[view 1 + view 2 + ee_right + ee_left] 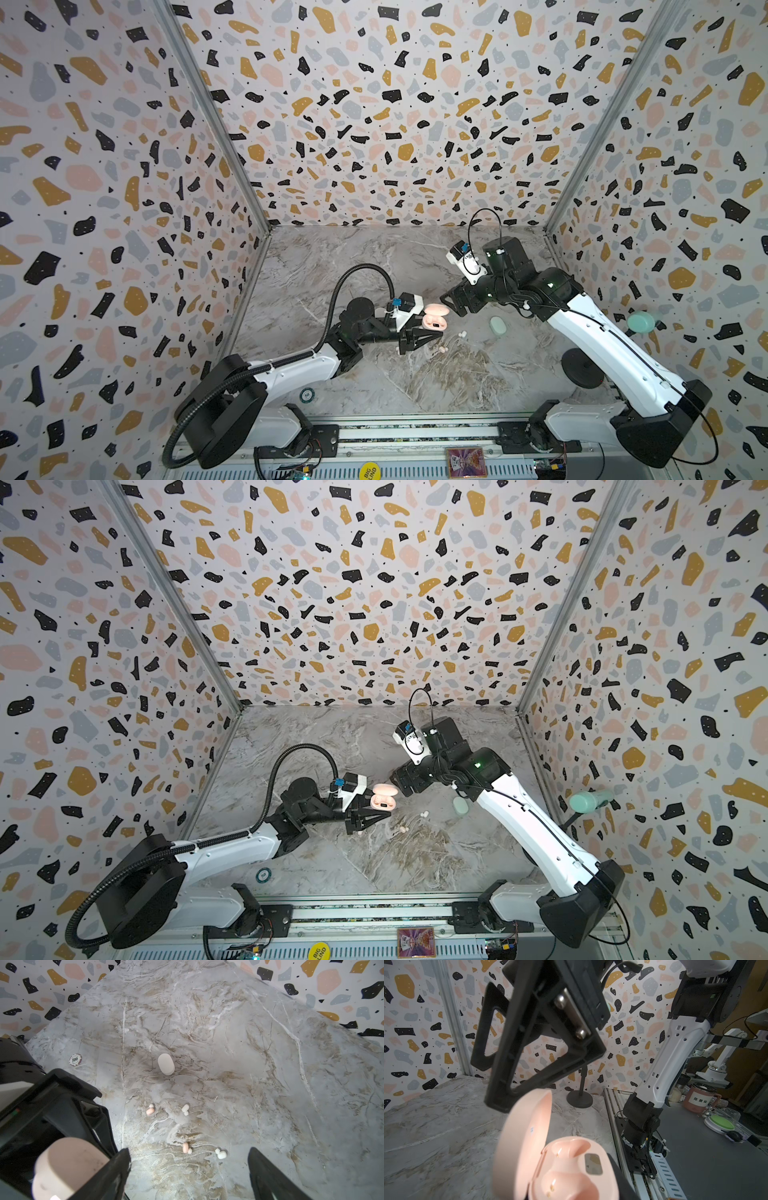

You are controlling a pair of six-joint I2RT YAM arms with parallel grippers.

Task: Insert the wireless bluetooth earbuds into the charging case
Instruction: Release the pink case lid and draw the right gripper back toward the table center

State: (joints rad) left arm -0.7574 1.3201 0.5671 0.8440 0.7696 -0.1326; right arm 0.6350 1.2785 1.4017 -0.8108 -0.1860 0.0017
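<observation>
Status, left to right:

- Poker chip point(306, 395) sits front-left on the marble table point(374, 270). Not relevant.
- Left gripper point(430, 331) is clamped on the base of the pink charging case point(566, 1167) and holds it off the table. The lid point(521, 1136) is open. The left wrist view shows both sockets empty, with the contact pins bare.
- White case point(165, 1064) shows only in the right wrist view. It lies closed on the table, beyond the loose buds.
- Pink buds point(185, 1147): two, loose on the table and well apart from each other.
- White buds point(221, 1154): two, also loose, each lying beside one of the pink ones.
- Right gripper point(452, 305) has its jaws spread wide with nothing between them, and bare marble shows in the gap. It hangs just beside the open lid, above the buds. I can't tell from the left wrist view whether a finger touches the lid rim.
- Mint case point(496, 325) lies closed on the table under the right forearm. No mint buds are visible, so I can't tell whether they are inside it.

Progress: the case is opened and presented, but none of the visible buds is seated.

What's left, as I judge it:
- Pick up each pink bud and seat it in its socket in the right orientation, then close the lid.
- Do the same for the white pair, which means opening the white case first.

The buds are tiny and smooth, so I expect them to slip in the pinch.
</observation>
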